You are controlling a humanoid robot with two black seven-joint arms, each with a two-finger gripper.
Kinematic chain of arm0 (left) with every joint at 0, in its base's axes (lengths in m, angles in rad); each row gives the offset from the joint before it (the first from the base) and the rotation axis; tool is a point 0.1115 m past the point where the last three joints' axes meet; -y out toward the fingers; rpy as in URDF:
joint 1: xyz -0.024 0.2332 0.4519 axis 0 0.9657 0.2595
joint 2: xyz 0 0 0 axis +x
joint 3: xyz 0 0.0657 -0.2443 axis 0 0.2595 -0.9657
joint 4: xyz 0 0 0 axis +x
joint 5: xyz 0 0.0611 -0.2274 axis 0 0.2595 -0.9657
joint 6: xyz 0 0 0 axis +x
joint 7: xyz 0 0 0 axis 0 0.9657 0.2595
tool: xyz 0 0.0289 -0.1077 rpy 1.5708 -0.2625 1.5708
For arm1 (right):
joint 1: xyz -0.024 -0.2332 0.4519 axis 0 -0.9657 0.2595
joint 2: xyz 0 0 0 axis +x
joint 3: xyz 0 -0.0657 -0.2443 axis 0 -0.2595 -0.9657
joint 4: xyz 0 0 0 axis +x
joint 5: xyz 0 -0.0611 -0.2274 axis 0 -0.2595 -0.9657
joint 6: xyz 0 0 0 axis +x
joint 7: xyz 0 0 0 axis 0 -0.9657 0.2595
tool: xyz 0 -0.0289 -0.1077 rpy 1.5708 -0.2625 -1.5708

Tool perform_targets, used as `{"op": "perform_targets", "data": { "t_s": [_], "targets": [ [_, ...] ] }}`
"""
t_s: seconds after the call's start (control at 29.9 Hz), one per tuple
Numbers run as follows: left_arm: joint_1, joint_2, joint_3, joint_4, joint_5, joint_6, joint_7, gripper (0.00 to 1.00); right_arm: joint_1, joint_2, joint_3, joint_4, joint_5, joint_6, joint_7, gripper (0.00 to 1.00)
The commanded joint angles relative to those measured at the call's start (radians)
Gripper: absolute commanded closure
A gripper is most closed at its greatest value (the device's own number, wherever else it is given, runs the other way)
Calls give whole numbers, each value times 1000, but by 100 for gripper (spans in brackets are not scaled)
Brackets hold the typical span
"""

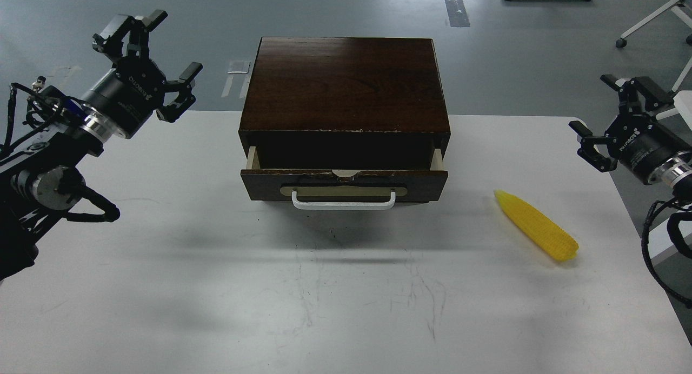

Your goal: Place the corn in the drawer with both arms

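Simply bright yellow, bumpy, tapered corn (537, 225) flat on white table (216, 287).

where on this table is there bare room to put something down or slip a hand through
Bare patches: the wide strip of table in front of the drawer, and the left side below the left hand. On the right, the corn lies between the drawer and the right hand, so that side is tighter.
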Motion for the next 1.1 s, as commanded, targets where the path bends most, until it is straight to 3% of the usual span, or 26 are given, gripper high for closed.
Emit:
{"op": "perform_targets", "data": {
  "t_s": [0.0,0.2,0.3,0.43,0.53,0.77,1.07],
  "targets": [
    [42,-11,-7,2,5,0,0,2,53,-56,4,24,-191,0,0,0],
    [74,-26,-33,1,11,2,0,2,168,-156,6,68,-450,0,0,0],
    [77,-28,-38,-7,11,2,0,2,199,-173,4,131,-695,0,0,0],
    [77,-29,-39,-14,11,0,0,2,188,-237,-8,319,-1016,0,0,0],
    [76,-28,-39,-19,13,0,0,2,174,-257,-43,421,-1254,-68,0,0],
    [77,-29,-39,-45,22,-1,0,2,174,-275,-108,421,-1535,-82,0,0],
    [76,-33,-39,-51,25,0,0,2,174,-229,-149,360,-1624,-98,0,1]
  ]
}}
